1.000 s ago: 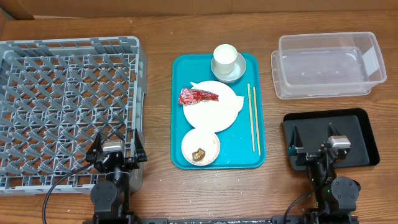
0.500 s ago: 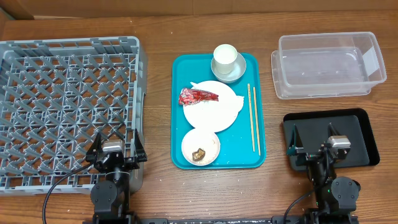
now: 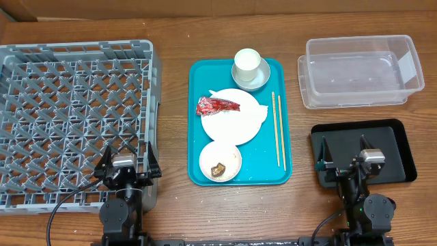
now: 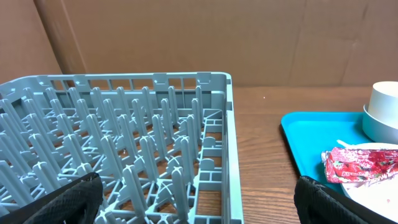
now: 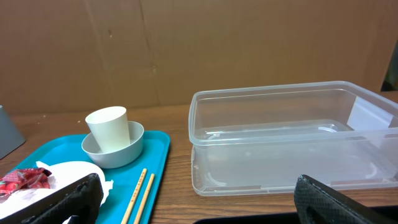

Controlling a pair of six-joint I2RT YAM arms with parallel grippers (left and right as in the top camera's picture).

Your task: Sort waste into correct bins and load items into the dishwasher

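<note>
The 2 arms hover either side of the teal tray (image 3: 259, 172). The left gripper (image 3: 128, 158) is over the near corner of the grey rack (image 3: 75, 89), and the right gripper (image 3: 343, 156) is over the black tray (image 3: 399, 137). Each has its jaws spread wide and empty. The red wrapper (image 3: 218, 106) lies on the plate (image 3: 235, 123) at the teal tray's left-middle, with its long axis crosswise. It is ahead and inward of the left jaws, so the left arm looks nearer. But the clear tub (image 3: 358, 68) and the black tray both sit right of the teal tray.
</note>
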